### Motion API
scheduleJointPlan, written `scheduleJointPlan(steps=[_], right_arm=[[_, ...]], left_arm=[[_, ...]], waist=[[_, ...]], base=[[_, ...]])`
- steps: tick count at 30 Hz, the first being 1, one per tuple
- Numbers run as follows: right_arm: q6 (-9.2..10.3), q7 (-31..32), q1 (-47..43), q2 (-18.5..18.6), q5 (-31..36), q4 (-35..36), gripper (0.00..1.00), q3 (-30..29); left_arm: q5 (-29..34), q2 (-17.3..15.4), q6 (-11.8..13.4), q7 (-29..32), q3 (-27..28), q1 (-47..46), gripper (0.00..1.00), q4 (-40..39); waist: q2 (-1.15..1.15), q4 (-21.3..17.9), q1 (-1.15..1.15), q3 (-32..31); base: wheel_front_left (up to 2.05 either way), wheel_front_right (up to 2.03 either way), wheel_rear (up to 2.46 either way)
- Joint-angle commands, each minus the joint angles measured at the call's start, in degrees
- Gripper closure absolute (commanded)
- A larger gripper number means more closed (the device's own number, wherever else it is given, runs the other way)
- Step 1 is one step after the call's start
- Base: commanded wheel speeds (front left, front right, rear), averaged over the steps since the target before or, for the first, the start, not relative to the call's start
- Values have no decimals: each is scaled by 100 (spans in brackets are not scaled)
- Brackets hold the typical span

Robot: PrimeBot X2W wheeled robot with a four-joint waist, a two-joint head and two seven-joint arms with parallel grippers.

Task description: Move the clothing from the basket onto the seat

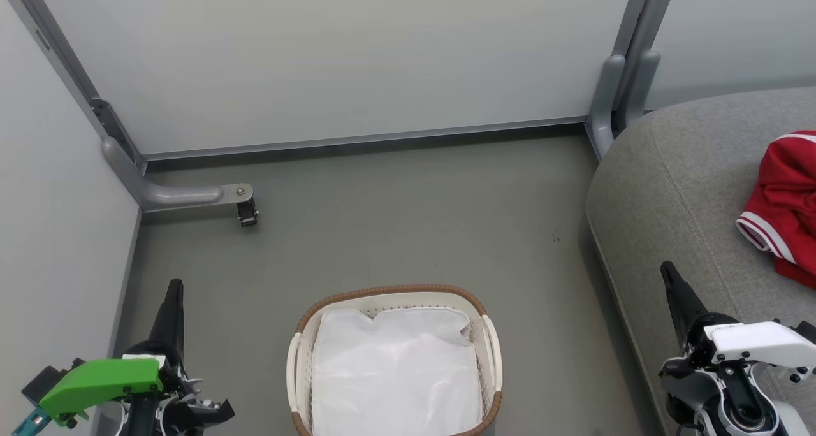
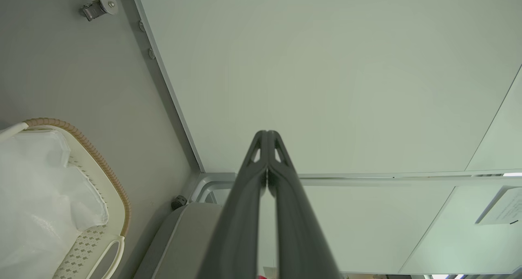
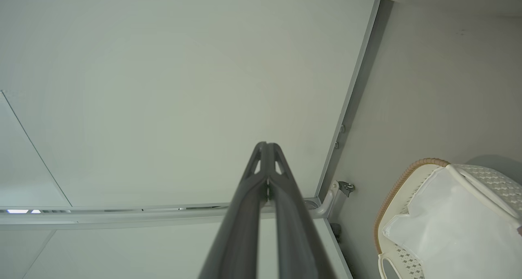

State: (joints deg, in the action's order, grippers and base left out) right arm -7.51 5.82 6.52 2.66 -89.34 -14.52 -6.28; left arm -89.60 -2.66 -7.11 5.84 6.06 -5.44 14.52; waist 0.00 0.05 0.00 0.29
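Note:
Red clothing [image 1: 785,210] with white stripes lies bunched on the grey seat [image 1: 676,187] at the right edge of the head view. The white perforated basket [image 1: 489,347] with a brown woven rim stands on the floor at bottom centre, and inside it I see just its white liner [image 1: 395,372]. My left gripper [image 1: 174,287] is shut and empty, low at the left of the basket. My right gripper [image 1: 667,269] is shut and empty, over the seat's front edge, left of the clothing. Each wrist view shows its fingers [image 2: 267,148] [image 3: 267,156] pressed together, and the basket [image 2: 118,197] [image 3: 391,197] off to the side.
Pale partition panels [image 1: 331,60] close the space behind and at the left. A grey metal foot with a small caster [image 1: 246,211] juts onto the floor at the back left. Another partition post [image 1: 609,98] stands by the seat's back corner. Grey floor [image 1: 408,219] stretches beyond the basket.

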Motion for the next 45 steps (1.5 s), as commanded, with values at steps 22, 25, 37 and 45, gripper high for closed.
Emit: scheduleJointPlan(steps=[22,25,37,45], right_arm=[[4,88,-60,37,-318,66,100,-36],[4,88,-60,37,-318,66,100,-36],[4,87,-60,37,-318,66,100,-35],[4,87,-60,37,-318,66,100,-35]], left_arm=[[-291,-38,-53,91,61,-111,100,-55],[-291,-38,-53,91,61,-111,100,-55],[-291,-38,-53,91,61,-111,100,-55],[-291,-38,-53,90,60,-111,100,-55]], waist=[[0,-5,0,-11],[0,-5,0,-11],[0,-5,0,-11],[0,-5,0,-11]], base=[[0,0,0],[0,0,0],[0,0,0],[0,0,0]])
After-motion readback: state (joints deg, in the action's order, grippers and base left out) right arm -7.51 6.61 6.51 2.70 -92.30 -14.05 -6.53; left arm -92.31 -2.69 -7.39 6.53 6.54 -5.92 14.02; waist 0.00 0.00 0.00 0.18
